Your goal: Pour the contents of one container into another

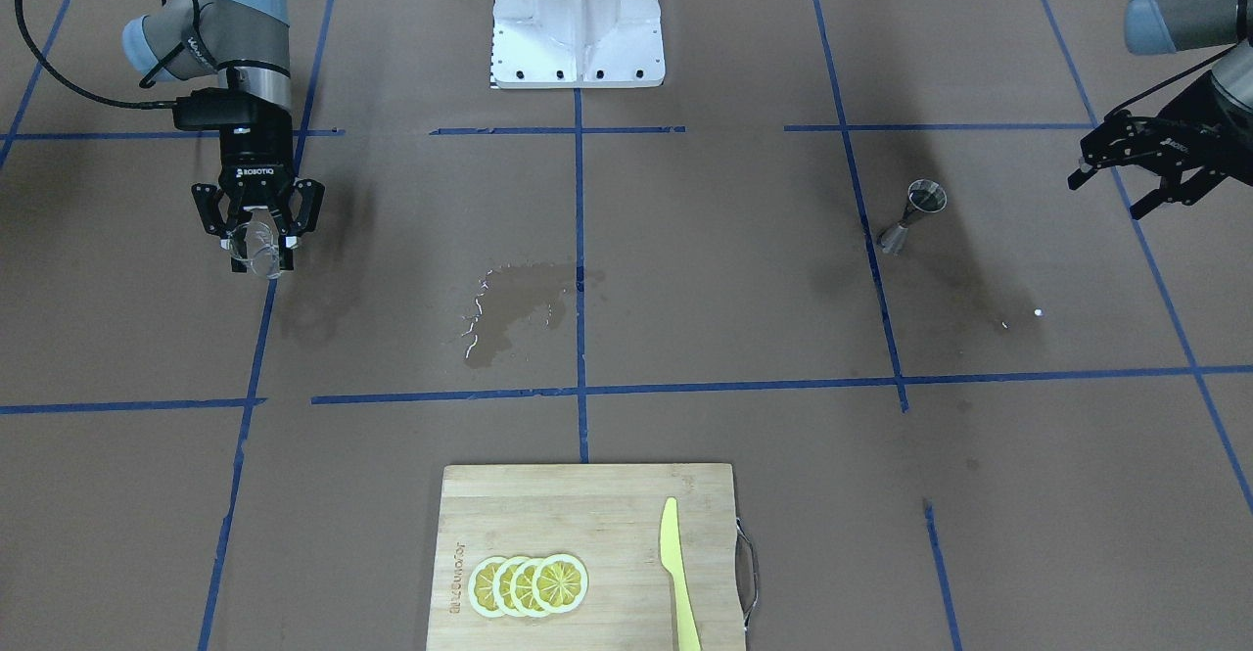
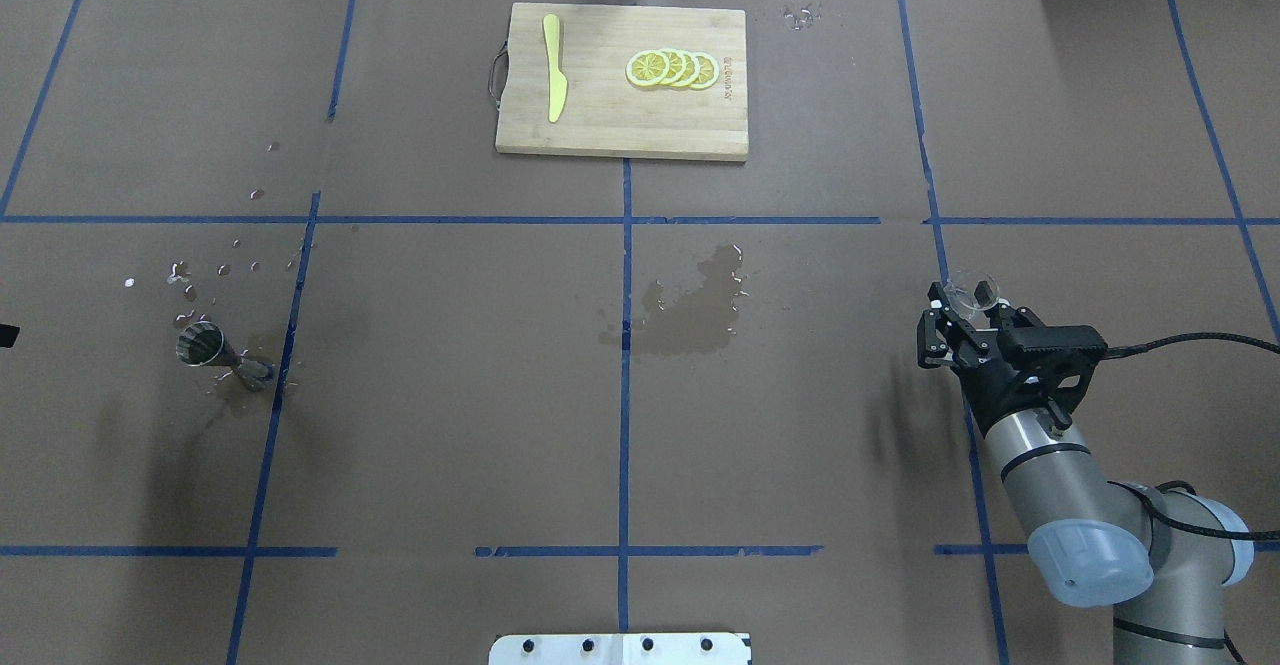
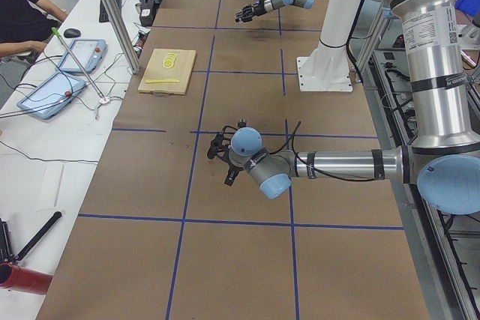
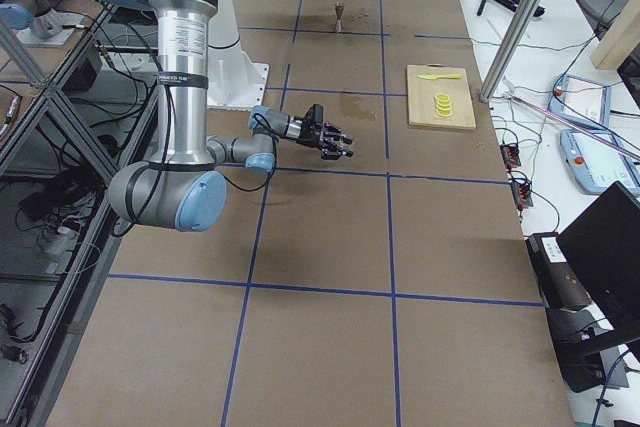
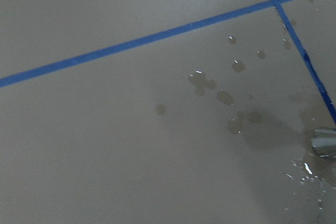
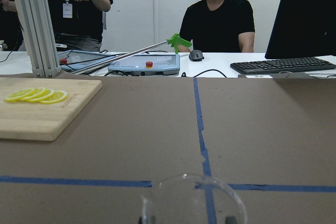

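Note:
My right gripper (image 1: 260, 257) is shut on a small clear glass tumbler (image 1: 255, 238), held above the table on its right side; the overhead view shows the tumbler (image 2: 972, 292) between the fingers, and its rim (image 6: 191, 199) fills the bottom of the right wrist view. A silvery hourglass-shaped jigger (image 1: 914, 212) stands upright on the table's left side, with droplets around it (image 2: 214, 352). Only an edge of the jigger (image 5: 325, 143) shows in the left wrist view. My left gripper (image 1: 1111, 195) hangs open and empty, off to the outer side of the jigger.
A wet puddle (image 2: 695, 309) spreads at the table's middle. A wooden cutting board (image 1: 587, 494) with lemon slices (image 1: 529, 584) and a yellow knife (image 1: 677, 573) lies at the far edge. People sit behind a bench beyond the table.

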